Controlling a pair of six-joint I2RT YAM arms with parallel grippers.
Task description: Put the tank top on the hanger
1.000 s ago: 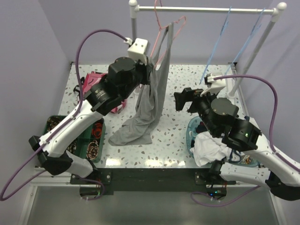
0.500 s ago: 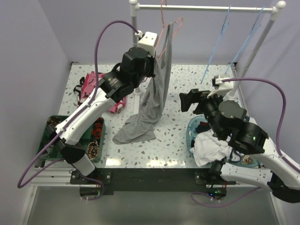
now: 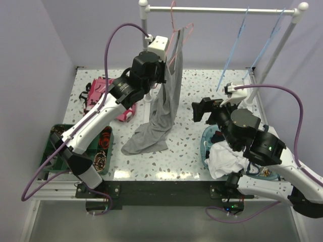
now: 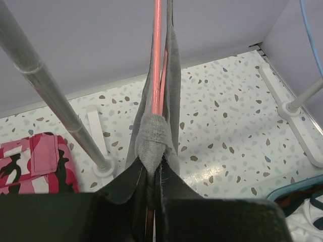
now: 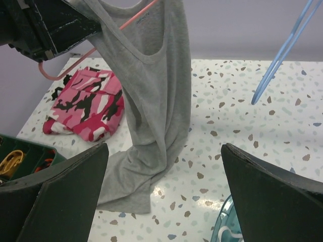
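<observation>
Strap of tank top (image 4: 154, 141) pinched in left pincer (image 4: 153, 176), seemingly with hanger (image 4: 157, 50) | hook cropped | right pincer (image 5: 164, 151) spread

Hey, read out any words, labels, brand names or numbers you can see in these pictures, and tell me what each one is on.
No text can be read in any view.
The white garment: a few dark marks show at its edge in the left wrist view, too small and crumpled to read.
The tank top: a small dark print shows near its neckline in the right wrist view, too small to read.
The hanger and camouflage cloth: no print, tag or label visible.
</observation>
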